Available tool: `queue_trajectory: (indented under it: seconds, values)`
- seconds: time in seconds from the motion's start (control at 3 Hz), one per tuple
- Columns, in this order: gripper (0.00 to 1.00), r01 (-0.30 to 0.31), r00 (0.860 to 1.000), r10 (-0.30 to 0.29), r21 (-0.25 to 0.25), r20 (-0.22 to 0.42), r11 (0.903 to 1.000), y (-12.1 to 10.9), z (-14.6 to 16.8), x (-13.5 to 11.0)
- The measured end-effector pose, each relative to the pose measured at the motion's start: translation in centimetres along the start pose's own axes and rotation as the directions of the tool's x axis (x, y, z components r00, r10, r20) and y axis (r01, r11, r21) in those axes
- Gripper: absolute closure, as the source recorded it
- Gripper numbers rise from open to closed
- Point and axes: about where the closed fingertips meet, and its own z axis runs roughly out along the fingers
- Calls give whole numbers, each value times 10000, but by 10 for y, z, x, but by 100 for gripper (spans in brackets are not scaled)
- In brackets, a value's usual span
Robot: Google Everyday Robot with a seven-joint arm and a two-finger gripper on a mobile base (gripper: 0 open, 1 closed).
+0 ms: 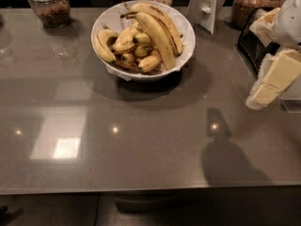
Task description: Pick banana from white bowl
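Several bananas are lying in the white bowl by the counter's far edge; the gripper is hovering at the right edge, open and empty.
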Motion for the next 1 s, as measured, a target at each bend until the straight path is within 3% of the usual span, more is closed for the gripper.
queue_trajectory:
  seconds: [0.33, 0.67, 1.0]
  values:
    - [0, -267, 9767, 282, -99, 2130, 9996, -27, 15, -39]
    - [0, -609, 9271, 716, -407, 3680, 9973, -53, 27, -77]
    - [0, -1333, 8761, 1692, -1104, 4514, 9849, -74, 50, -105]
